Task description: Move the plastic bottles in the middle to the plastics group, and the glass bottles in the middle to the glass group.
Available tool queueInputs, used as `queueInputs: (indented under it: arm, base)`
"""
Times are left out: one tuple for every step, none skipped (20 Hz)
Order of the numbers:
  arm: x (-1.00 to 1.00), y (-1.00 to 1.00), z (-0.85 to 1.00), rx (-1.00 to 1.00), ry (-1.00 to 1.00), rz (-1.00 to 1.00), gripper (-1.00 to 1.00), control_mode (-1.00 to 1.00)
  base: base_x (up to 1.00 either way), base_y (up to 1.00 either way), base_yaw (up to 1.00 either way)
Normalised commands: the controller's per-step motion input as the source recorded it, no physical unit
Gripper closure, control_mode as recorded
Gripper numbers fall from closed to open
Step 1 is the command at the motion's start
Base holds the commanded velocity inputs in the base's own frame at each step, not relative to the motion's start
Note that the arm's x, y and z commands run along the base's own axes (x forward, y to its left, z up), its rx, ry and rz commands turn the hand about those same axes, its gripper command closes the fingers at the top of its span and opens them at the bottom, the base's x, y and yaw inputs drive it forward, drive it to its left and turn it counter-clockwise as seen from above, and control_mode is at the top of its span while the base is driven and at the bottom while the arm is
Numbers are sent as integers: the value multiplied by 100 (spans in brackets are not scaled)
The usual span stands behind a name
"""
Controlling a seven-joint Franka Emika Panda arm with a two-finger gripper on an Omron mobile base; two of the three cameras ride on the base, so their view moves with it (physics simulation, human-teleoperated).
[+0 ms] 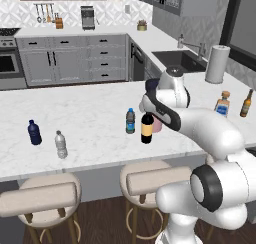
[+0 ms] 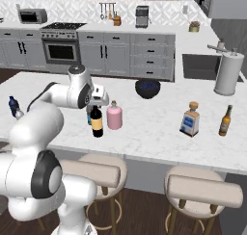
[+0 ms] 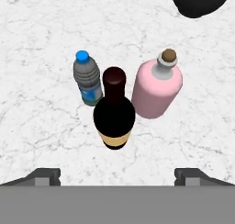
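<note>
Three bottles stand close together mid-counter: a small clear bottle with a blue cap (image 3: 88, 81), a tall black wine bottle with a yellow label (image 3: 114, 113) and a squat pink bottle with a stopper (image 3: 157, 89). My gripper (image 3: 117, 176) hangs open above them, over the wine bottle (image 1: 147, 128), touching nothing. The blue-capped bottle (image 1: 130, 121) is just left of it. The pink bottle (image 2: 114, 116) stands to its right. At far left stand the navy bottle (image 1: 34, 132) and the clear grey bottle (image 1: 61, 144). At far right are the amber liquor bottle (image 2: 190, 119) and the brown beer bottle (image 2: 225, 121).
A dark bowl (image 2: 147, 88) sits behind the middle bottles. A paper towel roll (image 2: 229, 74) stands at the back right beside the sink (image 1: 182, 60). Stools (image 1: 150, 180) line the counter's near edge.
</note>
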Motion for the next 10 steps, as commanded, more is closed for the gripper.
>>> queueInputs:
  arm:
    - [0, 11, -26, 0, 0, 0, -100, -100]
    - [5, 18, -38, 0, -2, 0, -100, -100]
    - [6, 15, -35, 0, -4, 0, -100, -100]
    - [4, 7, -25, 0, -6, 0, -100, -100]
    - [4, 5, -29, 0, -6, 0, -100, -100]
    - [15, 6, -36, 0, -6, 0, -100, -100]
    - [28, 11, -33, 0, -5, 0, -100, -100]
    - [27, 4, -24, 0, -4, 0, -100, -100]
    - [22, 0, -13, 0, -3, 0, -100, -100]
    - [24, 0, -10, 0, -3, 0, -100, -100]
  base:
    - [0, 0, 0]
    - [0, 0, 0]
    - [0, 0, 0]
    - [0, 0, 0]
    - [0, 0, 0]
    - [0, 0, 0]
    - [0, 0, 0]
    - [0, 0, 0]
    - [0, 0, 0]
    - [0, 0, 0]
